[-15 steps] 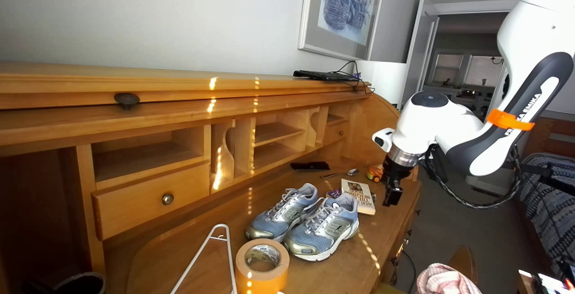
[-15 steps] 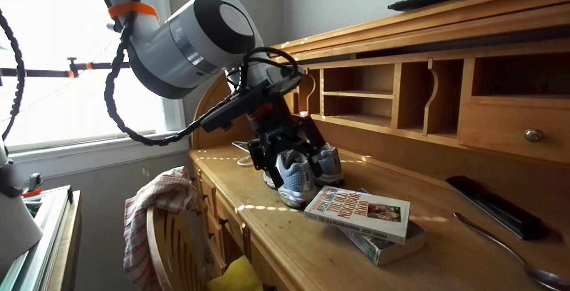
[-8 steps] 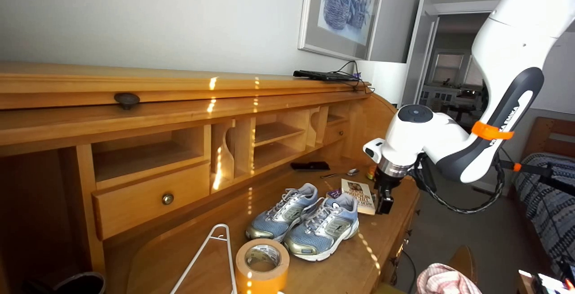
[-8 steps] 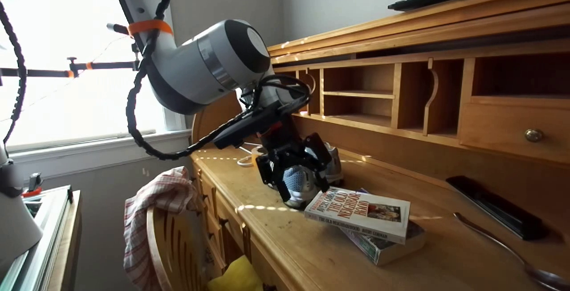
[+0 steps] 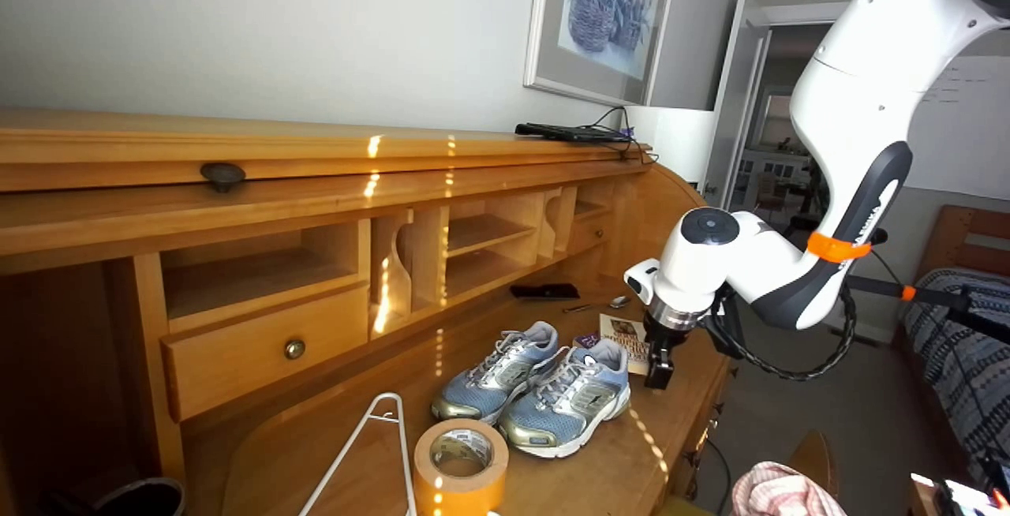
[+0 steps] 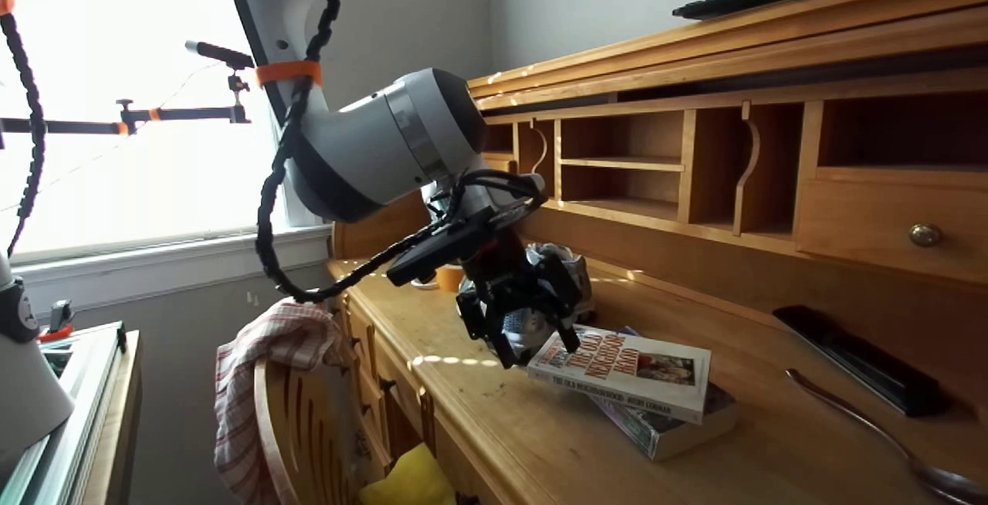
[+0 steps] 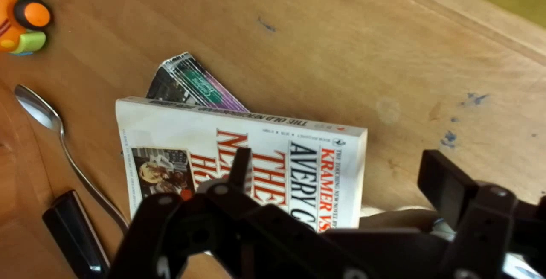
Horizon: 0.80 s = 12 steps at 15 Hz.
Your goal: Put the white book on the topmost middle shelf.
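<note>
The white book (image 6: pixel 641 370) lies flat, slightly askew, on a thicker dark-covered book (image 6: pixel 691 432) on the desk. It also shows in the wrist view (image 7: pixel 307 142) and, partly hidden by the gripper, in an exterior view (image 5: pixel 622 333). My gripper (image 6: pixel 539 354) is open and empty, above the book's end nearest the sneakers. In the wrist view (image 7: pixel 335 157) one finger overlaps the cover and the other is beyond the book's end, over bare desk. The topmost middle shelf (image 6: pixel 621 164) is a thin wooden board in the middle pigeonhole, seen in both exterior views (image 5: pixel 488 238), with nothing on it.
Grey-blue sneakers (image 5: pixel 568 401) stand beside the books, close to the gripper. An orange tape roll (image 5: pixel 461 469) and a white hanger (image 5: pixel 338 461) lie farther along. A black object (image 6: pixel 857 362), a spoon (image 6: pixel 849 416) and an orange toy (image 7: pixel 17 18) lie past the books.
The arm has moved down and toward the book; the gripper has gone from in front of the sneakers to over the book's near end. The fingers stay open. The books have not moved.
</note>
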Each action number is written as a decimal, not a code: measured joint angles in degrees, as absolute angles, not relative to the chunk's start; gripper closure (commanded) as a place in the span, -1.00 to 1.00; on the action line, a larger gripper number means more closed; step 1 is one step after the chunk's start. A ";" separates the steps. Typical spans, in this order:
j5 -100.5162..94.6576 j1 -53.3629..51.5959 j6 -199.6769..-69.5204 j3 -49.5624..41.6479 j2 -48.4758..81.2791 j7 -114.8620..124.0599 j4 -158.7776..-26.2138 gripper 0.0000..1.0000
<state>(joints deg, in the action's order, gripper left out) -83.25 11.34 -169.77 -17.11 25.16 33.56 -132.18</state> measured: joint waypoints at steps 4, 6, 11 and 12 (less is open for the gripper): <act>-88.40 10.61 -169.63 -17.12 27.01 40.87 -130.29 -1.00; -91.18 10.37 -169.15 -17.13 27.68 44.69 -129.26 -1.00; -96.79 9.90 -166.91 -17.08 28.98 52.74 -127.59 -1.00; -97.49 9.85 -166.35 -17.04 29.22 53.93 -127.42 -1.00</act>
